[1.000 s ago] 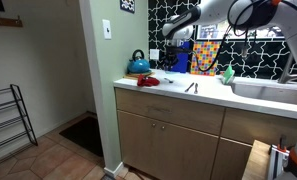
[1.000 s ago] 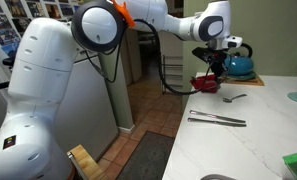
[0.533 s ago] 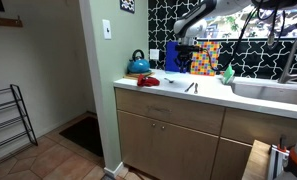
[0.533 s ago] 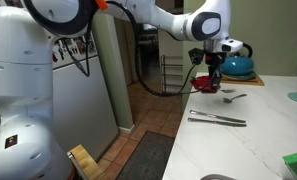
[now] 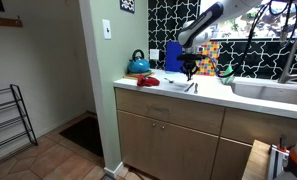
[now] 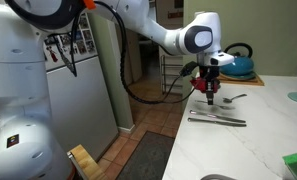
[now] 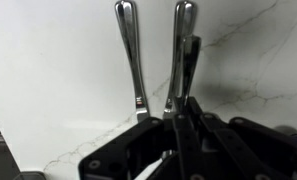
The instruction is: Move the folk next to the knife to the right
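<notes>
A fork and a knife lie side by side on the white counter [image 6: 263, 135]; they also show in an exterior view [image 5: 191, 87]. In the wrist view two shiny handles run parallel, one [image 7: 128, 50] to the left and one [image 7: 178, 30] partly behind my fingers. My gripper [image 6: 210, 99] hangs just above their far end; it also shows in an exterior view [image 5: 188, 73] and in the wrist view [image 7: 190, 60].
A spoon [image 6: 234, 98] lies beyond the pair. A blue kettle [image 5: 138, 65] and a red item [image 5: 148, 81] stand at the counter's end. A sink [image 5: 268, 90] and a green sponge [image 5: 227, 74] are on the far side.
The arm has swung from near the kettle and red item over to the fork and knife and has come down close to the counter.
</notes>
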You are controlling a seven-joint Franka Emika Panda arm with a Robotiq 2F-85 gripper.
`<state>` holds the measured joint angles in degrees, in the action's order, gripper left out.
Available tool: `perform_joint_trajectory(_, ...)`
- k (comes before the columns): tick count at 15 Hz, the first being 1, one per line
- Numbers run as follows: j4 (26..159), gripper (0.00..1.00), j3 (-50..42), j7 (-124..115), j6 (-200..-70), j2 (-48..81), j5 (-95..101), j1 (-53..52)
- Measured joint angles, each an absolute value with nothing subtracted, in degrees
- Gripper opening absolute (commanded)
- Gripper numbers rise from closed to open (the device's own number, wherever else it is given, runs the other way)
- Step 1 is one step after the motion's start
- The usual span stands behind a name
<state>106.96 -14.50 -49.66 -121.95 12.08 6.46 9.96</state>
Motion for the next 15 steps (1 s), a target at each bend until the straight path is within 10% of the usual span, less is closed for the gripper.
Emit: perform_joint_trajectory(15, 119.4, 0.02, -17.0, -56.7, -128.3, 6.4, 19.4, 10.7)
